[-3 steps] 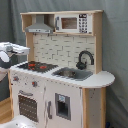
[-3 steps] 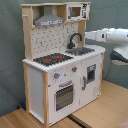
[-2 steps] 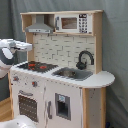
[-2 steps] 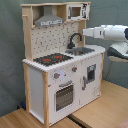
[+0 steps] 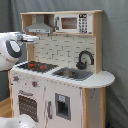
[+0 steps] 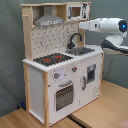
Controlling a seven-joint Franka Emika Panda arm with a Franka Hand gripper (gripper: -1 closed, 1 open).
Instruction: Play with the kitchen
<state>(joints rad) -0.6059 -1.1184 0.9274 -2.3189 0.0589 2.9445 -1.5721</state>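
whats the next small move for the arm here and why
Probably lower the end effector toward the black faucet or the grey sink. In both exterior views the white arm hangs above counter height beside the pale wood and white toy kitchen, touching nothing, so coming down would bring it to something it can play with.

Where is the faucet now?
In both exterior views the black faucet stands behind the sink, beside the hob.
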